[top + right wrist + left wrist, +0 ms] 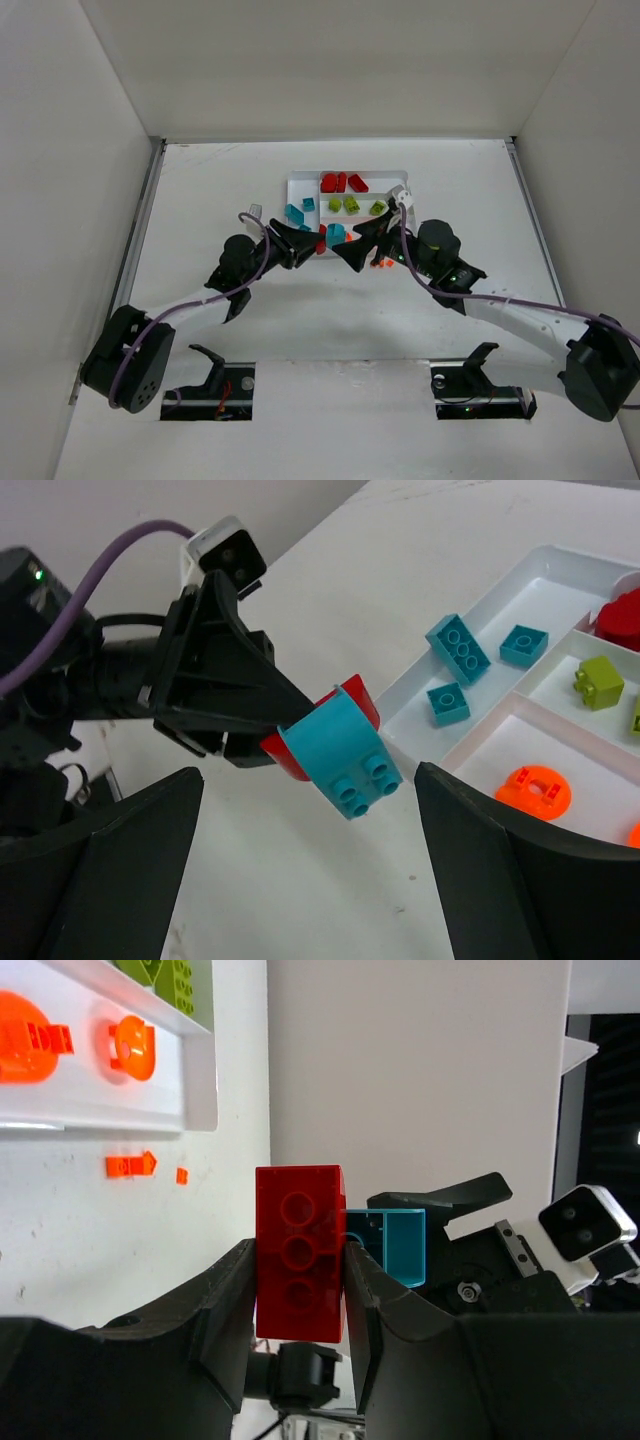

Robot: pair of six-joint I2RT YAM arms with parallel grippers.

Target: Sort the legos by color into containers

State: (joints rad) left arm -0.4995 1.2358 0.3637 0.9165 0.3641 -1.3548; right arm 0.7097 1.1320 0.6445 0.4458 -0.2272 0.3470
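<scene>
The black left hand [300, 1255] holds a red brick [300, 1210], with a teal-blue brick [342, 752] beside it. The tray [296, 186] is white, its lime bricks [351, 204] bright and its orange pieces [30, 1035] translucent. The bench [220, 180] is white.

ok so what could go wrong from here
1. The teal brick is stuck to the red brick clamped in the left gripper; released together, one may land in the wrong tray section.
2. The right gripper stands open either side of the teal brick; a pull might fling a piece away.
3. Tiny orange bits lie outside the tray, easily knocked.
</scene>
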